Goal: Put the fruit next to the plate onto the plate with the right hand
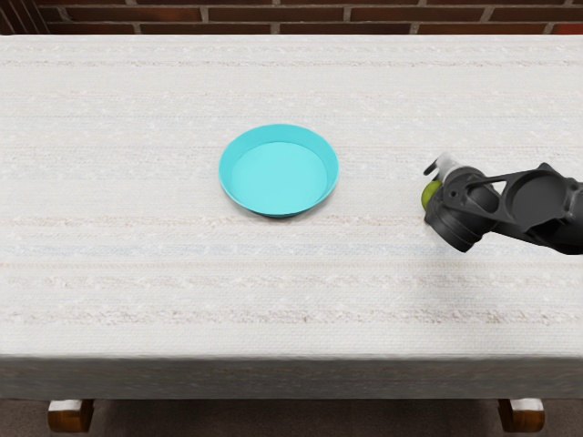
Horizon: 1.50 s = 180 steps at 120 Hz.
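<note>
A turquoise plate (278,170) sits on the white table, a little left of centre, with nothing in it. To its right, a yellow-green fruit (428,194) shows only as a small sliver, mostly hidden behind my right hand (441,185). The right arm reaches in from the right edge, and its dark wrist and palm cover the fruit. From this angle I cannot tell how the hand stands on the fruit. The fruit lies about a hand's width from the plate's right rim. The left arm does not show.
The table (137,273) is covered with a pale textured cloth and ends at a front edge low in the picture. A brick wall runs along the back.
</note>
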Available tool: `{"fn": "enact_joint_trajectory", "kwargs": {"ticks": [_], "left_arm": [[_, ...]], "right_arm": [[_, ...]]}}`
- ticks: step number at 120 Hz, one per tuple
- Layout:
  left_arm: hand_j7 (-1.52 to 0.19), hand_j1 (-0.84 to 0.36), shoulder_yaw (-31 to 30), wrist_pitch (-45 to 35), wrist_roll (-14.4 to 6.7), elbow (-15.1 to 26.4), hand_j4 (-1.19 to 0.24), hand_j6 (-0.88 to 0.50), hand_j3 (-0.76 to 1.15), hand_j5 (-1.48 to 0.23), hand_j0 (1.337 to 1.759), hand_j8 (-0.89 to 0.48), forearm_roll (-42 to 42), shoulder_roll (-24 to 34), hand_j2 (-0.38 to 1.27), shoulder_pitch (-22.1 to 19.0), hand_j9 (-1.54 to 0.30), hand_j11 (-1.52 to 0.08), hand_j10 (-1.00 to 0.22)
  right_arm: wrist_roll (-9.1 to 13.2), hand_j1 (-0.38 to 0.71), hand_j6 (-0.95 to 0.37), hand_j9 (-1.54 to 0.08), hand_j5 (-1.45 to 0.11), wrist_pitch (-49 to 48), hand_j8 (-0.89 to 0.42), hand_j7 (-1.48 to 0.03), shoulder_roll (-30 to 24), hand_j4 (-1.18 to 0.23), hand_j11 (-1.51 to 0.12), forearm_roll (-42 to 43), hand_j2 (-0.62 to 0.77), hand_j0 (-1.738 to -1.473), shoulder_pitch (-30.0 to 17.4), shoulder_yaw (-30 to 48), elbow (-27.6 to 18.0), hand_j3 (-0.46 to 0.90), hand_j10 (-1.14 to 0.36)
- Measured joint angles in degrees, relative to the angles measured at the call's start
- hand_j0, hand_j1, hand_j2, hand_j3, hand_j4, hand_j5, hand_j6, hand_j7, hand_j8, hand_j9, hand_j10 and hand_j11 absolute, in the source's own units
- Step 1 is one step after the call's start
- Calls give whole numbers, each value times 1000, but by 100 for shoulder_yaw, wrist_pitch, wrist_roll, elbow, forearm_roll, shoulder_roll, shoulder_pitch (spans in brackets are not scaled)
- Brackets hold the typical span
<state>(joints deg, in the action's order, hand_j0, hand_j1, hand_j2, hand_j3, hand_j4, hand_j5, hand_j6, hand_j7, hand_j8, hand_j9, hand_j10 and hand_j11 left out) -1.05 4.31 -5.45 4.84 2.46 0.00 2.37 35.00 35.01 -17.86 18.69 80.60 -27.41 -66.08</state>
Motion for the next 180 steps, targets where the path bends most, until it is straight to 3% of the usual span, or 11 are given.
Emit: {"fn": "enact_joint_trajectory", "kwargs": {"ticks": [16, 49, 77, 83, 86, 89, 108, 119, 148, 158, 180], "left_arm": [[-316, 57, 0, 0, 0, 0, -244, -244, 0, -316, 1658, -244, 0, 0, 49, 0, -316, -316, -244], [-316, 57, 0, 0, 0, 0, -244, -244, 0, -316, 1658, -244, 0, 0, 49, 0, -316, -316, -244], [-316, 58, 0, 0, 0, 0, -244, -244, 0, -316, 1658, -244, 0, 0, 49, 0, -316, -316, -244], [-316, 58, 0, 0, 0, 0, -244, -244, 0, -316, 1658, -244, 0, 0, 49, 0, -316, -316, -244], [-316, 58, 0, 0, 0, 0, -244, -244, 0, -316, 1658, -244, 0, 0, 49, 0, -316, -316, -244], [-316, 57, 0, 0, 0, 0, -244, -244, 0, -316, 1658, -244, 0, 0, 48, 0, -316, -316, -244], [-316, 58, -1, 0, 0, 0, -244, -244, 0, -316, 1658, -244, 0, 0, 48, -3, -316, -316, -244], [-316, 58, 0, 0, 0, 0, -244, -244, 0, -316, 1658, -244, 0, 0, 48, 0, -316, -316, -244], [-316, 58, -1, 0, 0, 0, -244, -244, 0, -316, 1658, -244, 0, 0, 48, -2, -316, -316, -244], [-316, 58, 0, 0, 0, 0, -244, -244, 0, -316, 1658, -244, 0, 0, 48, -3, -316, -316, -244], [-316, 58, 0, 0, 0, 0, -244, -244, 0, -316, 1658, -244, 0, 0, 48, -3, -316, -316, -244]], "right_arm": [[0, 171, -466, -601, -601, -2, -389, -597, -14, -457, -601, 0, -86, -1657, -4, -8, -4, 0, -457], [1, 224, -341, -875, -874, -4, -269, -856, -72, -648, -886, -8, -43, -1647, -28, -13, -39, -1, -375], [15, 255, -415, -1050, -1026, 12, -264, -1042, -275, -812, -1065, 11, 355, -1643, 101, 10, -217, -1, -396], [17, 254, -422, -1071, -1045, 17, -256, -1062, -321, -829, -1088, -5, 332, -1643, 175, 16, -290, -1, -387], [25, 219, -429, -1079, -1052, 15, -264, -1070, -337, -836, -1096, -19, 233, -1642, 215, 20, -319, -1, -392], [23, 216, -446, -1083, -1054, 17, -274, -1078, -349, -845, -1102, -32, 281, -1642, 250, 23, -342, -1, -399], [27, 130, -504, -1110, -1072, 20, -321, -1108, -377, -874, -1134, -96, 126, -1641, 363, 267, -409, -1, -434], [28, 109, -522, -1119, -1080, 20, -338, -1118, -359, -882, -1146, -168, 103, -1641, 450, 441, -420, -1, -447], [32, 68, -555, -1137, -1093, 17, -358, -1129, 283, -890, -1171, -683, 33, -1640, 1052, 555, -332, -1, -461], [25, 127, -537, -1140, -1100, 17, -333, -1131, 646, -887, -1172, -836, 162, -1642, 1207, 565, -150, -1, -433], [20, 174, -511, -1154, -1125, 8, -285, -1133, 1413, -877, -1185, -1140, 200, -1642, 1480, 573, 404, -1, -395]]}}
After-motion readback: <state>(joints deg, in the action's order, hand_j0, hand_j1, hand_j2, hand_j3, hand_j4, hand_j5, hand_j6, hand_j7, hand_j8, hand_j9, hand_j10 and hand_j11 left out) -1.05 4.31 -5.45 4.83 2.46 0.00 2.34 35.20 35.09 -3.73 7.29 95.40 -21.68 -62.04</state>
